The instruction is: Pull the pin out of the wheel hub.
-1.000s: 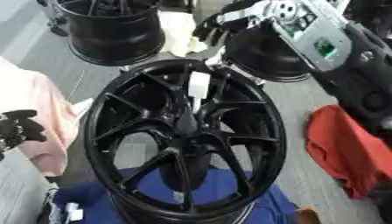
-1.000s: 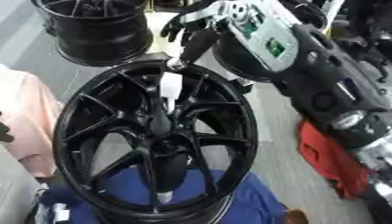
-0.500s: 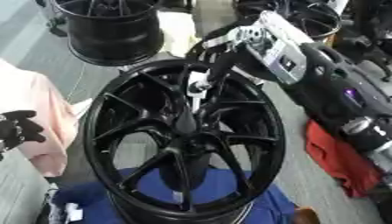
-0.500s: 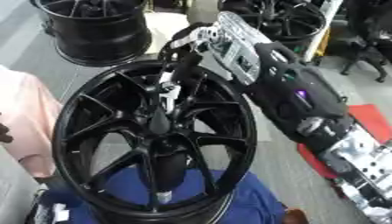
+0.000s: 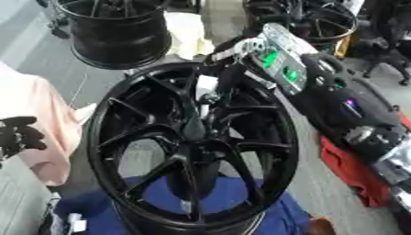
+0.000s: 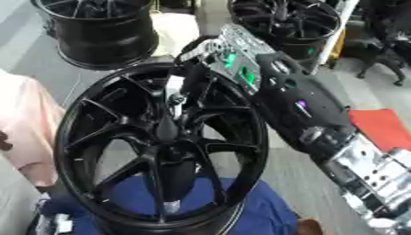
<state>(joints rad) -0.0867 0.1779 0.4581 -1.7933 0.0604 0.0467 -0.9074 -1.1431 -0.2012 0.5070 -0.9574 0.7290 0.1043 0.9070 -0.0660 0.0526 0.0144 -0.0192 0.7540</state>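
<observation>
1. A large black wheel hub (image 5: 192,147) with thin branching spokes fills the middle of the scene, lying flat with its open face up. Its near rim rests on a blue cloth (image 5: 281,215).
2. The robot's right arm (image 6: 321,124), black with silver joints and green and purple lights, reaches in from the lower right and crosses over the far right part of the hub's rim.
3. Two more black wheels stand behind: a deep, barrel-like wheel (image 5: 120,32) at the far left and a spoked wheel (image 6: 285,20) at the far right.
4. A pale pink cloth (image 5: 40,128) lies left of the hub, and a red cloth (image 6: 384,128) lies on the grey floor to the right.
5. The right hand (image 6: 192,75) is down among the spokes just beyond the hub's centre. Its dark fingers point downward and appear closed around the pin, though the exact hold is hard to make out against the black spokes.
6. The left hand (image 5: 18,137) shows at the left edge, over the pink cloth, dark fingers spread and relaxed, holding nothing.
7. The pin (image 6: 173,89) is a small white and silvery piece, upright, just beyond the hub's central boss, between two spokes and touching the right hand's fingers.
</observation>
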